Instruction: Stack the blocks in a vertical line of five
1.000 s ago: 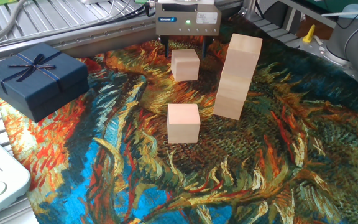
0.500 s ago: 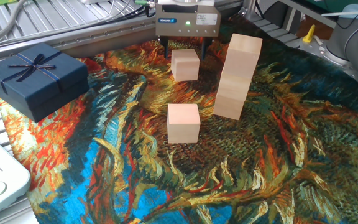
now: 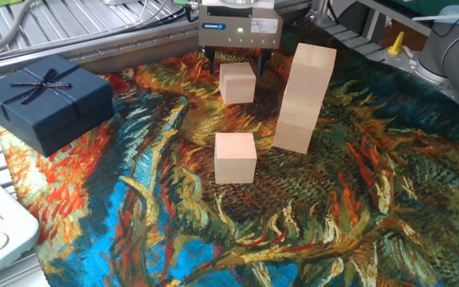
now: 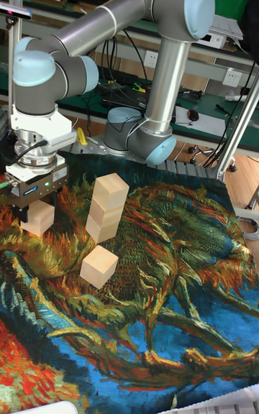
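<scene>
Inspecting the fixed view first: the gripper (image 3: pixel 238 62) sits at 12 o'clock on the patterned cloth (image 3: pixel 357 207), its two dark fingers (image 3: pixel 216 62) straddling a single block (image 3: pixel 237 82). Each finger lies close against a side of that block; whether they actually press it cannot be told from this angle. A three-block stack (image 3: pixel 304 97) stands at 2 o'clock from the cloth's centre, leaning slightly out of plumb, well short of five. One loose block (image 3: pixel 235 157) rests on the cloth near centre, at 6 o'clock from the straddled block and apart from the stack. A navy gift box (image 3: pixel 45 96) with a ribbon bow lies at 9 o'clock, off to the side of the blocks.

Tall fixed view: the arm (image 4: pixel 108 19) arches down to the gripper (image 4: pixel 36 202) at 9 o'clock. The block (image 4: pixel 38 217) under it shows only in part, below the gripper body. The stack (image 4: pixel 106 208) stands just beside it at 3 o'clock, and the loose block (image 4: pixel 98 266) lies at 6 o'clock from the stack.
</scene>
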Motion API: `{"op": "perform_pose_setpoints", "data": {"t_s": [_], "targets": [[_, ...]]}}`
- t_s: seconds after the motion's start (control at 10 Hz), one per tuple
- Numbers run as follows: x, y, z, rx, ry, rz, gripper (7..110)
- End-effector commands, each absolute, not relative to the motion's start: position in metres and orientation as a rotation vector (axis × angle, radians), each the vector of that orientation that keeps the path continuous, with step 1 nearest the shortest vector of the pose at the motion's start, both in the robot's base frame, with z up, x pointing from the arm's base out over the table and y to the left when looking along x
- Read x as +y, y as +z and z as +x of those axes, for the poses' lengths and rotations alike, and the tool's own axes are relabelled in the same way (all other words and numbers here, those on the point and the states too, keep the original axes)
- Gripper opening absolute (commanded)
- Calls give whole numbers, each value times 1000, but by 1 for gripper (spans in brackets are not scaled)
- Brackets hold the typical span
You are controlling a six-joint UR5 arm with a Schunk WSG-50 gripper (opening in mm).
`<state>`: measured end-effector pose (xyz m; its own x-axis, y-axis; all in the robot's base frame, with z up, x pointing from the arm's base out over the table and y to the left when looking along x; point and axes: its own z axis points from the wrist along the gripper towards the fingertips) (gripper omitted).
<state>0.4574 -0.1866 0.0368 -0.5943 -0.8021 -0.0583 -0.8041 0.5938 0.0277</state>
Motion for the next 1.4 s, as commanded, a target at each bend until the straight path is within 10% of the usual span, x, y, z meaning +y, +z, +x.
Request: {"op": "perform_pose_setpoints", "data": {"t_s": [0.0, 0.1, 0.6, 0.7, 1.3], "targets": [[-197, 38, 459, 2821, 28, -1317, 88], [-196, 38, 456, 2830, 37, -1316, 66], [-195, 38, 456, 2808, 45, -1356, 66], [-197, 37, 456, 2798, 31, -1386, 88], [-196, 38, 443, 2738, 76, -1587, 88]]}}
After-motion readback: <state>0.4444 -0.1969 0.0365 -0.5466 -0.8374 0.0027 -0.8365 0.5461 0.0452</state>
